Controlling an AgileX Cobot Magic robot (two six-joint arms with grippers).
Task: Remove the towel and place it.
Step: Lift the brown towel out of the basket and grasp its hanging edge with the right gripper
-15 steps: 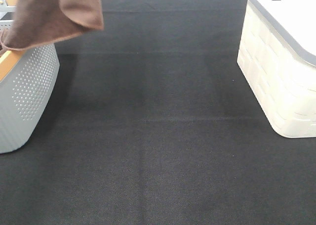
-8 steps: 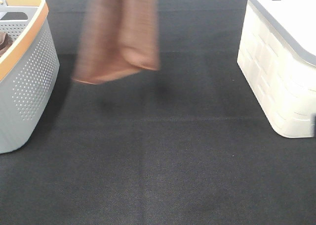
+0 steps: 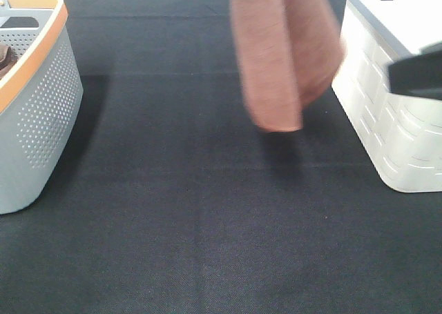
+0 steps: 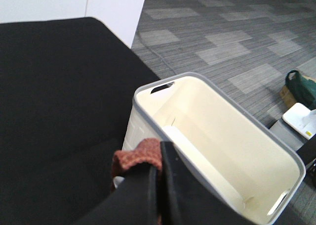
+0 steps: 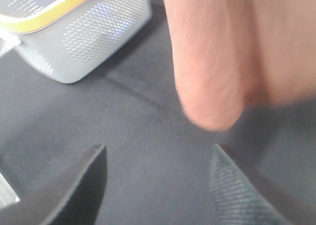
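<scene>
The reddish-brown towel (image 3: 280,59) hangs folded in the air over the black mat, just left of the white basket (image 3: 394,107). Its top runs out of the exterior view, so my left gripper is hidden there. In the left wrist view my left gripper (image 4: 159,160) is shut on a bunch of the towel (image 4: 140,156), above the near rim of the white basket (image 4: 212,136). My right gripper (image 3: 414,76) comes in at the right edge, in front of the white basket. In the right wrist view it (image 5: 158,158) is open and empty, with the towel (image 5: 222,52) hanging just ahead.
A grey perforated basket with an orange rim (image 3: 41,114) stands at the left, with a darker brown cloth (image 3: 3,59) inside; it also shows in the right wrist view (image 5: 94,32). The black mat (image 3: 193,210) lies between the two baskets.
The towel has been carried from over the grey basket rightward across the mat to beside the white basket. My right gripper has come into view at the right edge.
</scene>
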